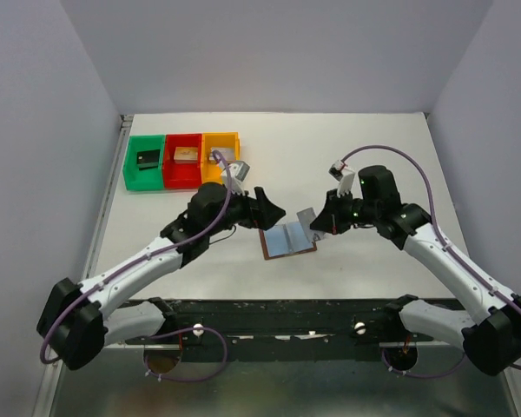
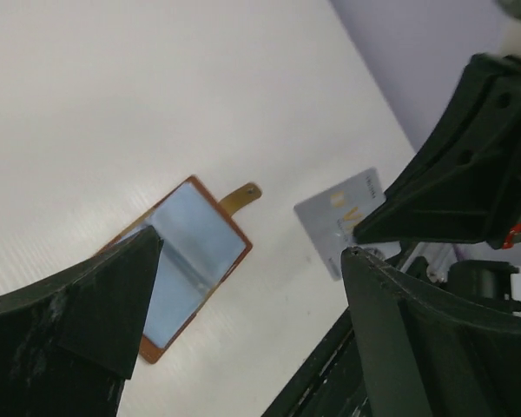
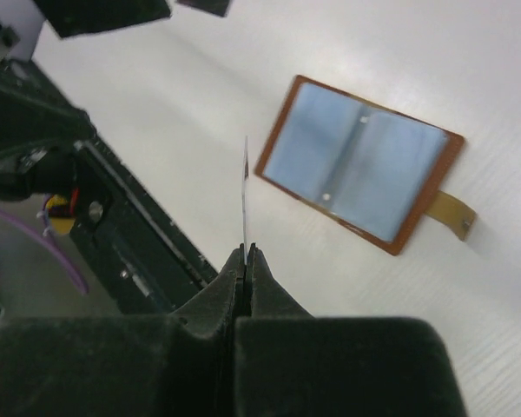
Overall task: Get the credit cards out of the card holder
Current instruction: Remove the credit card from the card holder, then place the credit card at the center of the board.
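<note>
The card holder (image 1: 288,239) lies open and flat on the table, brown rim up, pale blue-grey lining showing, its snap tab (image 2: 243,195) sticking out. My right gripper (image 1: 321,221) is shut on a grey credit card (image 1: 306,217), held on edge just right of the holder and clear of it. In the right wrist view the card (image 3: 245,195) rises thin from the closed fingertips (image 3: 246,254), with the holder (image 3: 356,165) beyond it. My left gripper (image 1: 265,208) hangs open over the holder's left side, empty; its view shows the holder (image 2: 195,252) and the grey card (image 2: 334,213).
Green (image 1: 144,162), red (image 1: 183,161) and orange (image 1: 220,148) bins stand in a row at the back left, each holding a small block. The black rail with the arm bases (image 1: 286,313) runs along the near table edge. Grey walls close in the table's sides.
</note>
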